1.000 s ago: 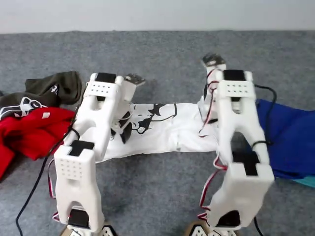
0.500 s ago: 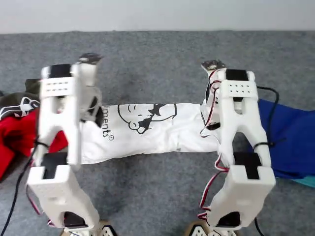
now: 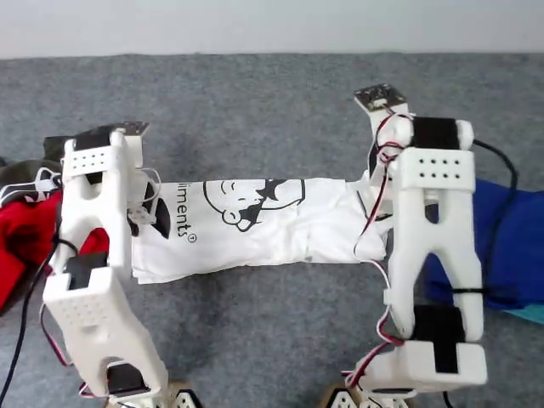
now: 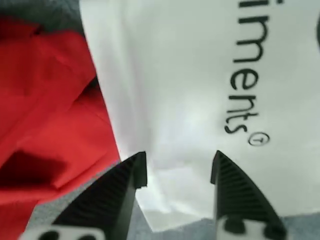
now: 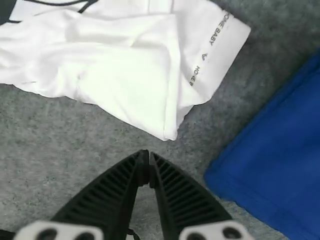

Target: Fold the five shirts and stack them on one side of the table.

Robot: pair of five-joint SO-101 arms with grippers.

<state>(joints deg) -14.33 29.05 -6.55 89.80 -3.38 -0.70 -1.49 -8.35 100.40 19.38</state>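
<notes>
I have the white shirt (image 3: pixel 255 225) lying as a long folded band across the middle of the table (image 3: pixel 255 110), between my two arms. My left hand (image 4: pixel 178 162) is spread over the band's end, with the red shirt (image 4: pixel 45 100) lying right against that edge. A dark shirt (image 3: pixel 25 174) is bunched just behind the red one. My right hand (image 5: pixel 149 160) is pressed together and holds nothing. It hangs over bare table just off the white shirt's other end, with the blue shirt (image 5: pixel 280 165) near on the far side.

The left side worries me most. If I close there, one finger could catch red cloth along with the white and drag both inward, spoiling the fold. I might also pinch only the top layer, so the band would open as I lift. On the right, the hand must spread before it can take anything. Going down shut would only push the loose corner into a wrinkle, or snag the blue shirt.
</notes>
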